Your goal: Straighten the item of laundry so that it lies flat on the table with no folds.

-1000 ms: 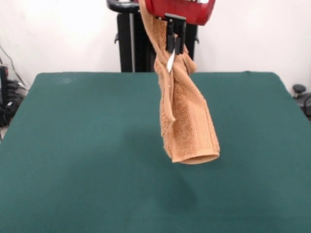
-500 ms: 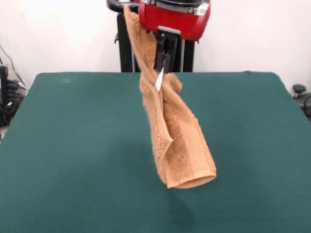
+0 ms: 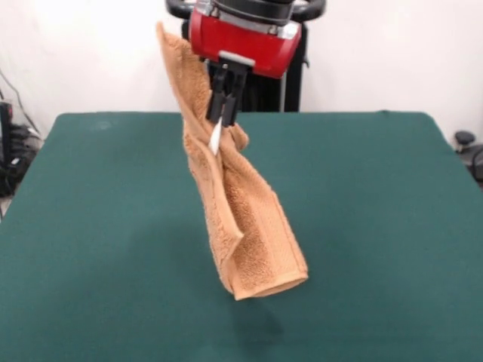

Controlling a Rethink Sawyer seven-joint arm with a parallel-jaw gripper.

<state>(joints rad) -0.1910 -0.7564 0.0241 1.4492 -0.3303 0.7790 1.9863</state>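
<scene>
The item of laundry (image 3: 241, 226), an orange-tan terry towel, hangs in the air above the table (image 3: 90, 226), twisted and folded lengthwise. Its lower end swings toward the front, clear of the green top. My gripper (image 3: 222, 119) is shut on the towel's upper edge, right beside a small white tag (image 3: 215, 136). A flap of the towel stands up behind the red gripper housing (image 3: 241, 38) on the left in the picture.
The dark green table top spreads wide on all sides under the towel. A black pedestal (image 3: 249, 83) stands behind the far edge. Dark cables and gear (image 3: 11, 151) sit off the left edge, and a small black object (image 3: 464, 139) sits off the right.
The gripper has moved left and lower, carrying the towel with it. The towel's hanging end has dropped closer to the table and shifted left.
</scene>
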